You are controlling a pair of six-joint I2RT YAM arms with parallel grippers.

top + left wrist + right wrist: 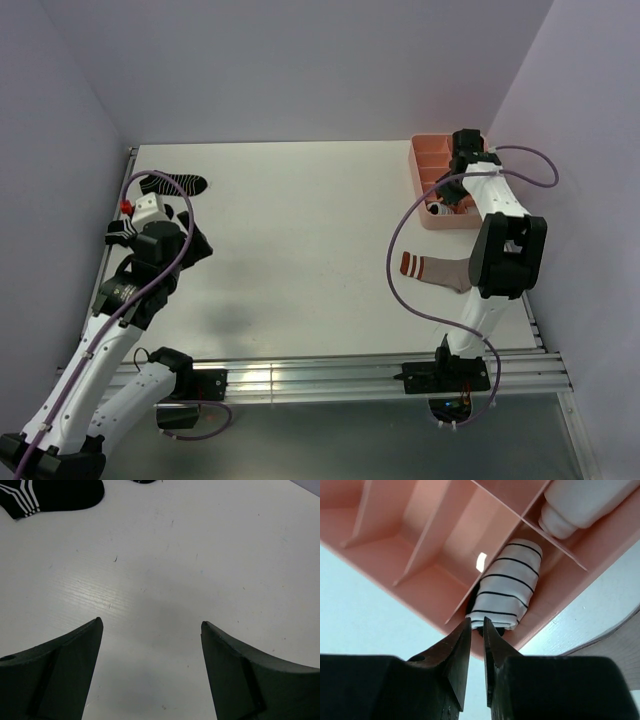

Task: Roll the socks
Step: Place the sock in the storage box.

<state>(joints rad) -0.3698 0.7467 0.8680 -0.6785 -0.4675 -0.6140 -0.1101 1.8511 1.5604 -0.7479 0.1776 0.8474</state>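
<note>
Overhead whole table [300, 250], wrist views close, looking down

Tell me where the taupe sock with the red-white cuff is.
In the top view the taupe sock lies flat on the right side of the table, nearer than the pink tray, its toe end hidden under the right arm.

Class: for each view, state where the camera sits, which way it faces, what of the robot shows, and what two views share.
Top external: above and behind, facing down on the table; both arms show.
Left wrist: on the left gripper, facing bare table; its open fingers show.
Right wrist: on the right gripper, facing the pink tray; its near-closed fingers show.
Shared: top and left wrist show the black striped sock.
</note>
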